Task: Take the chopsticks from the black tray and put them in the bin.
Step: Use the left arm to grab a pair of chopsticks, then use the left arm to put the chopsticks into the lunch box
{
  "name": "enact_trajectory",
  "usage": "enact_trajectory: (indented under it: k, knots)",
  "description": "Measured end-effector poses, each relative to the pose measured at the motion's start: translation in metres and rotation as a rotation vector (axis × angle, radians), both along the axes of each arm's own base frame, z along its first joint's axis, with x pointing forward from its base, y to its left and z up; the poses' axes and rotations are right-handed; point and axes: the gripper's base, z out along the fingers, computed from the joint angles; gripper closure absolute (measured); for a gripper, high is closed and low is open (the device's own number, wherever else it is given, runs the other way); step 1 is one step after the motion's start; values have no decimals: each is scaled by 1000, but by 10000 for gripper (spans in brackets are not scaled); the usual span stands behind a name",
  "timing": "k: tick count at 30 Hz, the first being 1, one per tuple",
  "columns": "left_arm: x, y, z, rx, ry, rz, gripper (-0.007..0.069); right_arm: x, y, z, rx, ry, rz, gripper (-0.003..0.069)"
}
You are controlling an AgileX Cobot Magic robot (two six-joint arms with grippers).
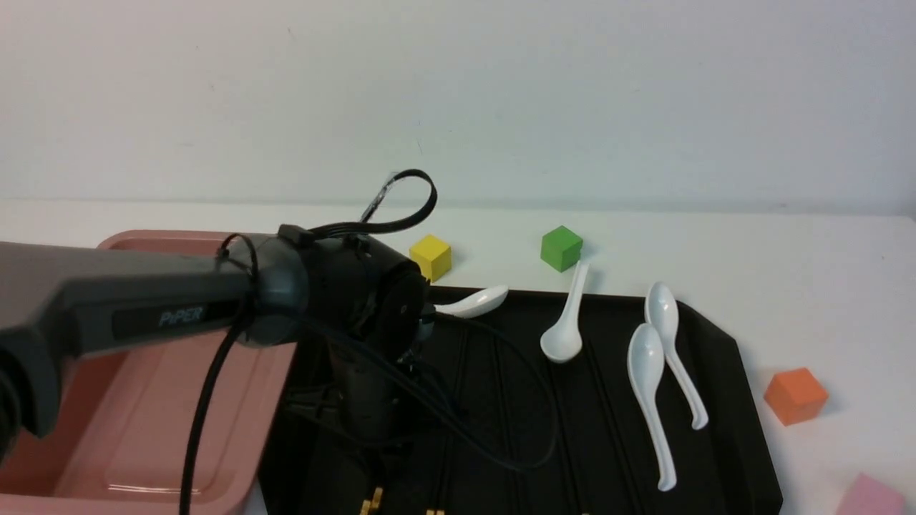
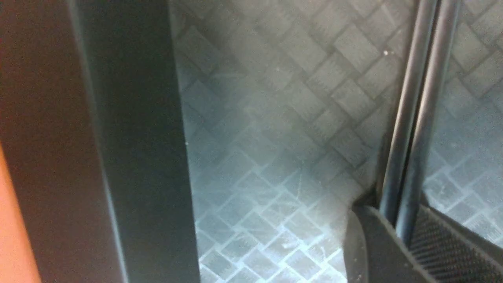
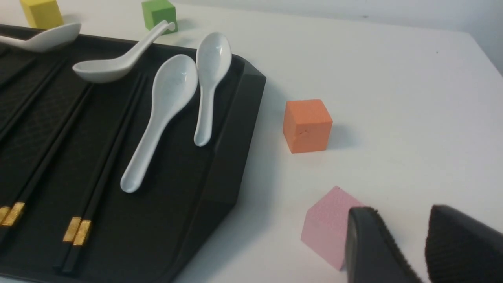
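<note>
The black tray (image 1: 723, 372) lies right of the pink bin (image 1: 157, 400). My left arm (image 1: 358, 300) reaches down onto the tray's left part and hides its own gripper in the front view. In the left wrist view the left gripper (image 2: 402, 222) is shut on two chopsticks (image 2: 408, 118) lying side by side, low over the patterned tray floor (image 2: 294, 118). More chopsticks (image 3: 104, 165) with gold ends (image 3: 77, 230) lie on the tray. My right gripper (image 3: 399, 214) is open and empty over the white table, right of the tray.
Several white spoons (image 1: 647, 386) lie on the tray's right and back parts. Yellow (image 1: 431, 256) and green (image 1: 561, 247) blocks stand behind the tray. An orange block (image 1: 796, 395) and a pink block (image 3: 326, 228) sit on the table beside my right gripper.
</note>
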Motion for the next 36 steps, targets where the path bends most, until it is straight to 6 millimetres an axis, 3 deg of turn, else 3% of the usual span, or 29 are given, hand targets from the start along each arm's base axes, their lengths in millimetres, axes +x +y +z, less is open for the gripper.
enact_trajectory:
  k: [4, 7, 10, 13, 16, 21, 28, 33, 36]
  knots:
    - [-12, 7, 38, -33, -22, 14, 512, 0, 0, 0, 0, 0, 0, 419]
    - [-27, 21, 94, -92, -128, 17, 512, 0, 0, 0, 0, 0, 0, 419]
    - [-41, 52, 144, -132, -219, 65, 512, 0, 0, 0, 1, 0, 0, 419]
    - [-43, 109, 172, -98, -261, 164, 512, 0, 0, 0, 1, 0, 0, 419]
    - [-39, 158, 167, -46, -252, 217, 512, 0, 0, 0, 1, 0, 0, 419]
    - [-28, 197, 128, -29, -237, 194, 512, 0, 0, 0, 1, 0, 0, 419]
    - [-5, 206, 74, -13, -194, 166, 511, 0, 0, 0, 1, 0, 0, 419]
    - [0, 206, 56, -13, -125, 196, 426, 0, 0, 0, 1, 0, 0, 419]
    - [-4, 206, 55, -12, -86, 212, 375, 0, 0, 0, 1, 0, 0, 419]
